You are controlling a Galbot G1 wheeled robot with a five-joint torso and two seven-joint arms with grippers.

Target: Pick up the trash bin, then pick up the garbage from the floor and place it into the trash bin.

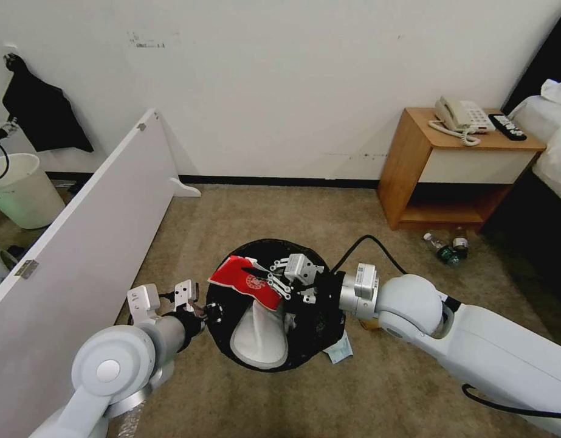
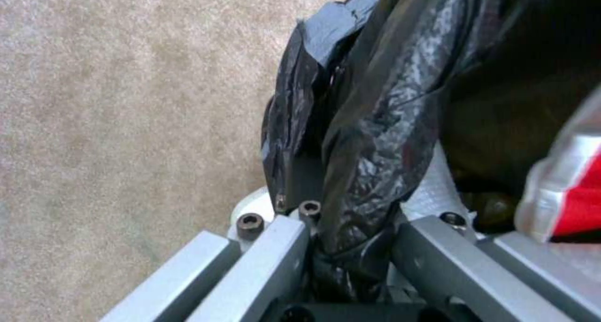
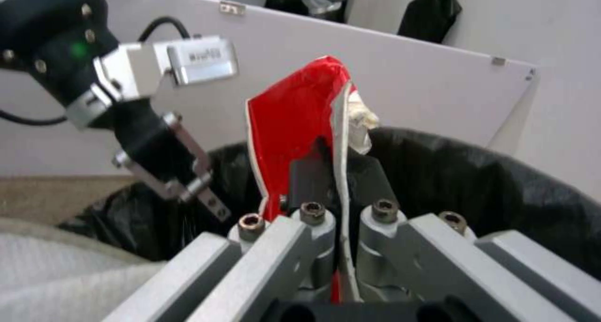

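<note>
Gripping the red foil packet with white edging (image 3: pixel 294 125), the right gripper (image 3: pixel 338 181) has its dark fingers pressed together on the packet's lower part, and in the head view that gripper (image 1: pixel 274 286) hangs over the open mouth of the small round trash bin lined with crinkly black plastic (image 1: pixel 320 328). The packet (image 1: pixel 247 281) juts toward the bin's left rim. Inside the bin lies a flat white slipper (image 1: pixel 259 340), toe end toward the robot. On the bin's left side the left gripper (image 1: pixel 202 311) is clamped on the rim, a fold of the black liner (image 2: pixel 369 139) pinched between its grey fingers (image 2: pixel 275 256) (beige carpet shows beyond). A light-blue cloth scrap (image 1: pixel 340 350) rests on the carpet, touching the bin's right edge. Two plastic bottles (image 1: pixel 447 246) lie on the floor near the wooden nightstand (image 1: pixel 408 164), well apart from the bin.
</note>
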